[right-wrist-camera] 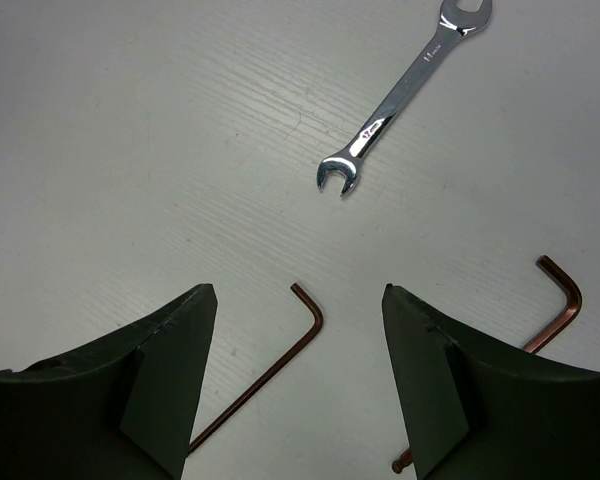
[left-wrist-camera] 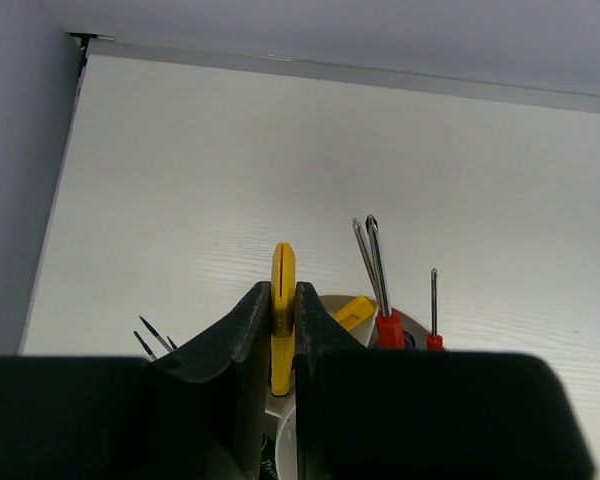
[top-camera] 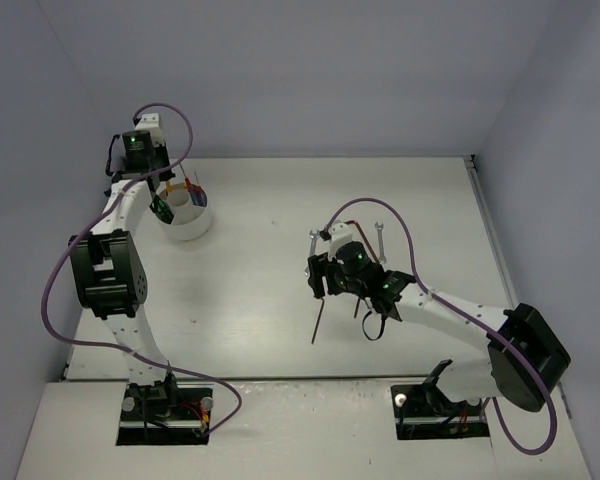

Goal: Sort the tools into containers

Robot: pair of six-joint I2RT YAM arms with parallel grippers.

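One copper-toned hex key [right-wrist-camera: 265,380] lies diagonally between the fingers of the right gripper [right-wrist-camera: 298,292], wide open and empty. Left gripper [left-wrist-camera: 281,292] clamps the yellow knife [left-wrist-camera: 283,262] above the white cup [top-camera: 195,224].

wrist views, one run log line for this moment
left gripper shut on yellow tool at cup | right gripper open over hex key | wrench on table
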